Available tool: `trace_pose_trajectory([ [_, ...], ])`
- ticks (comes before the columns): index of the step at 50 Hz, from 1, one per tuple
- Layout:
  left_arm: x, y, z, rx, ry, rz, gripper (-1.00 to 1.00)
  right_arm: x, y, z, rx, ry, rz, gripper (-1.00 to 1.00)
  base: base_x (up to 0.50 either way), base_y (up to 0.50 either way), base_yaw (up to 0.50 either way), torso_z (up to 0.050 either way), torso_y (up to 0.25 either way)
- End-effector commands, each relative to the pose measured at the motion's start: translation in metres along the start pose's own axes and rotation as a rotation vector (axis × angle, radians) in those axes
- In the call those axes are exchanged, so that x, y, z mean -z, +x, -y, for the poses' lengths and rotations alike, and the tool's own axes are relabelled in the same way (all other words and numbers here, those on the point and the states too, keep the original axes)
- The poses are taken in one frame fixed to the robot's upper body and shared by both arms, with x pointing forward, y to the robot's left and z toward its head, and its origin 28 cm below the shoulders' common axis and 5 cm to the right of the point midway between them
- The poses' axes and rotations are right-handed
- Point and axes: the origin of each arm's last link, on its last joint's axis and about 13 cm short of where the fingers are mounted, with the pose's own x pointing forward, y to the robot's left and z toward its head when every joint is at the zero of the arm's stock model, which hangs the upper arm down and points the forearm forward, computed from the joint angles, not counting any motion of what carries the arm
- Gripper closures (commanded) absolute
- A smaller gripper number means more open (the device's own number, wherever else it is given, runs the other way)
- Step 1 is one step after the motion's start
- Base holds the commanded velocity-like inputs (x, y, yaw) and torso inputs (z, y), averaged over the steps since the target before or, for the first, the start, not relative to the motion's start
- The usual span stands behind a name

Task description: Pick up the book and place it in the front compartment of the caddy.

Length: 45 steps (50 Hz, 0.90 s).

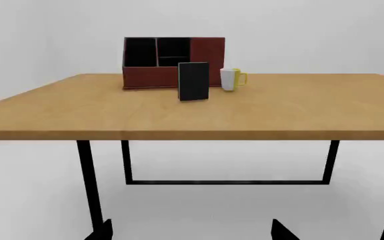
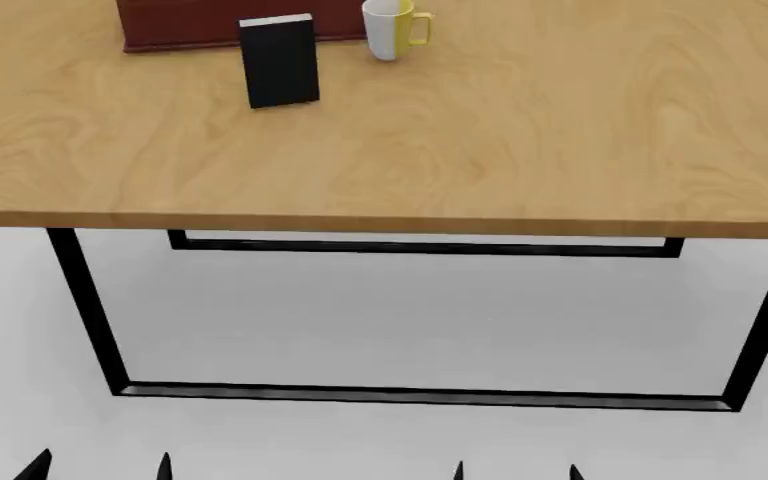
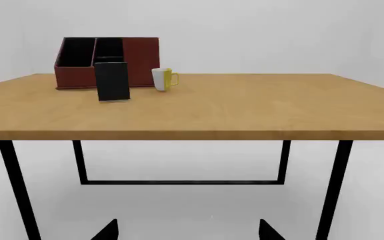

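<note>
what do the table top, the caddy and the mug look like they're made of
Table top: light wood, matte, with visible swirling grain; possibly veneer. Caddy: maroon, leather-like outside, black inside; too distant to confirm. Mug: smooth white body with yellow handle, probably glazed ceramic.

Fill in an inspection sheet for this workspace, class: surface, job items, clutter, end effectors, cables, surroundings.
Surface: wooden table on black metal legs.
Job items: black book standing upright in front of the maroon caddy.
Clutter: white-and-yellow mug beside the book.
End effectors: left end effector and right end effector low, short of the table, fingertips apart, holding nothing.
Cables: nothing seen.
Surroundings: plain pale walls and floor.
</note>
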Motion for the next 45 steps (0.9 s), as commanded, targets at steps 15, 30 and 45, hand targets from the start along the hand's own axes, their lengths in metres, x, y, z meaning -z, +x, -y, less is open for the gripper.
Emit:
trace_pose_trajectory([
  [15, -0.023, -0.001, 0.000, 0.007, -0.025, 0.056, -1.00, -0.024, 0.003, 0.004, 0.013, -0.025, 0.043, -1.00, 0.00, 0.00, 0.00, 0.000, 0.000],
  [30, -0.137, -0.008, -0.016, -0.006, 0.007, 0.316, -1.00, -0.145, -0.009, 0.015, 0.046, -0.094, 0.287, -1.00, 0.00, 0.00, 0.00, 0.000, 0.000],
  [45, -0.185, -0.046, -0.022, -0.067, 0.029, 0.437, -1.00, -0.198, -0.052, 0.024, 0.113, -0.139, 0.373, -1.00, 0.00, 0.00, 0.00, 0.000, 0.000],
])
